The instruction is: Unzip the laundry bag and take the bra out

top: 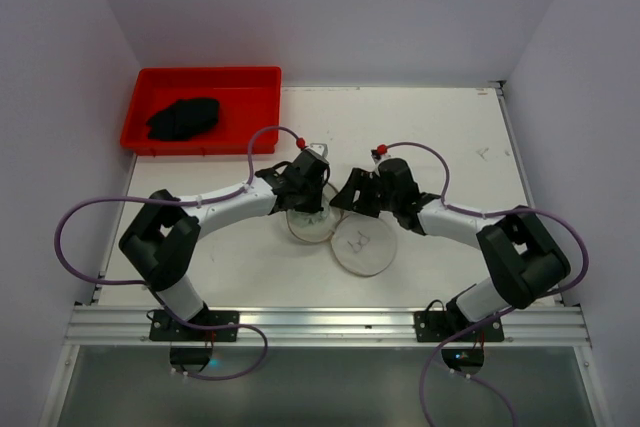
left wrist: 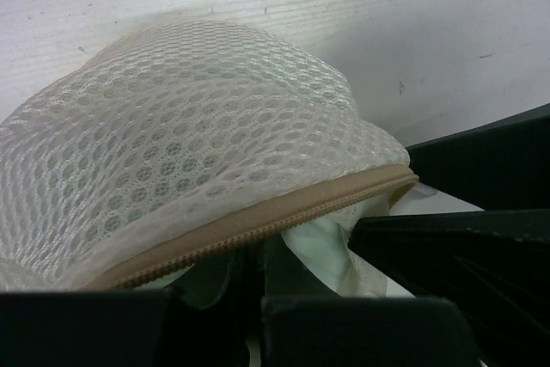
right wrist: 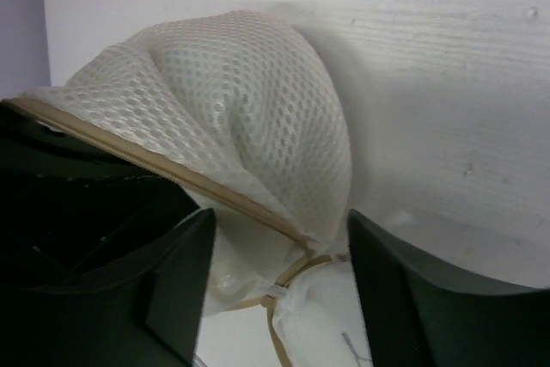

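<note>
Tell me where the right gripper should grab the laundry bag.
Take the tan zipper rim on the raised mesh half of the laundry bag, coming from the right, opposite the shut left gripper. That rim stands off the table as a thin edge, right by the open right gripper; the other half lies flat, likely harder to pinch.

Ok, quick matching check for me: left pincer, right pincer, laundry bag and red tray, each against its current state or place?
Things:
1. left pincer
2. right pincer
3. laundry bag
4. red tray

States or places:
A. far left corner, dark cloth inside
B. open, jaws either side of the mesh
C. unzipped, lying between both pincers
D. shut on the bag's rim

Pairs: 1-D, 2-B, 3-C, 4-A
</note>
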`<state>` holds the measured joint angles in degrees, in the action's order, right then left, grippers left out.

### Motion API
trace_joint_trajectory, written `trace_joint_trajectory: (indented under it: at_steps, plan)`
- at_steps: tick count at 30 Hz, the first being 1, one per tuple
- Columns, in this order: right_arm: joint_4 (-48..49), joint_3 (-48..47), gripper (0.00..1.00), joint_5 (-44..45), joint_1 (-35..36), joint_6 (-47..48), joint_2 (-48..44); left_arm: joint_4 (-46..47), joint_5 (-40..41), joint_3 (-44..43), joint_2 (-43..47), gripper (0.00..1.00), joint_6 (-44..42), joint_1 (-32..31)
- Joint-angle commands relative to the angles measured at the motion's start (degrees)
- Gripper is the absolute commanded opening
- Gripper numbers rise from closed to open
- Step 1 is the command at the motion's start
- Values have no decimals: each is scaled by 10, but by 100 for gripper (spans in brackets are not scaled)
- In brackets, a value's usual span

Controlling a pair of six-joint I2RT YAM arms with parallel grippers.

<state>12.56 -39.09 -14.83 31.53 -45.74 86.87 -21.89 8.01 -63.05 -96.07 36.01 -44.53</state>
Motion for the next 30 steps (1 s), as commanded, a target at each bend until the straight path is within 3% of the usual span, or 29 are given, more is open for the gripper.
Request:
trace_joint_trajectory:
  at_steps: [1,4,5,8,24,30]
  plan:
    - [55,7,61,-36,6,4,4,12,-18,-3,17,0,8,-1]
    - [59,20,34,-32,6,4,8,11,-26,-8,26,0,4,-1]
    - [59,26,19,-28,5,4,8,11,-32,-9,33,0,4,-1]
    - [57,39,0,-18,0,3,7,6,-48,-9,52,0,-8,1]
    - [-98,6,0,61,-20,120,-105,48,-227,125,191,0,-175,10]
    - [-101,-16,0,23,-16,115,-73,176,-399,123,200,0,-176,9]
